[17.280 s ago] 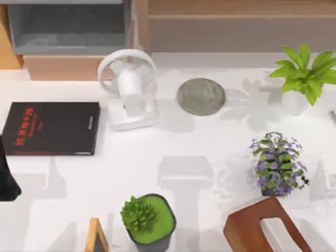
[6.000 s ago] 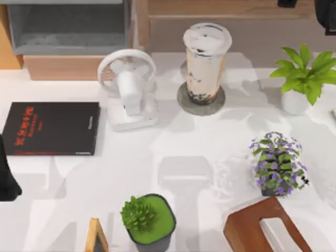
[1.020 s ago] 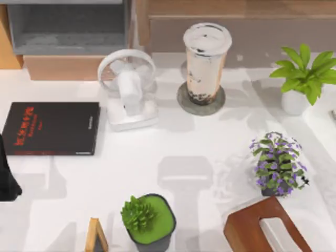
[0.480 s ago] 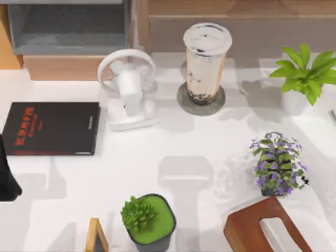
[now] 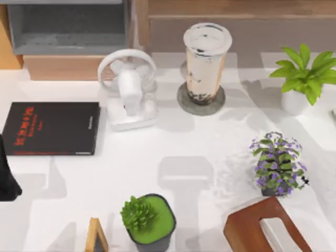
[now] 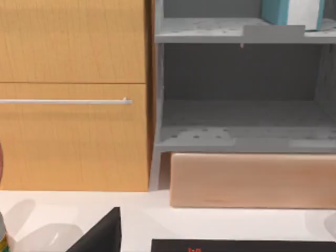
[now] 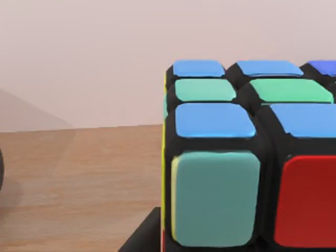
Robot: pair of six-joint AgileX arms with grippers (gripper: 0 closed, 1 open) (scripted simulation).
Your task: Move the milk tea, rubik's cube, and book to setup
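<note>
Jaws on either arm I could not judge as spread or closed. Since seventeen seconds back the milk tea (image 5: 205,63) had landed upright on the grey coaster (image 5: 184,103) near the table's (image 5: 157,152) back edge, so that item looked done. My right arm had since left that spot; its wrist view sat close on the rubik's cube (image 7: 236,157), likely next. Still untouched, the book (image 6: 275,9) lay flat in front of the grey shelf (image 6: 210,29). My left arm (image 5: 5,178) stayed parked at the left edge.
</note>
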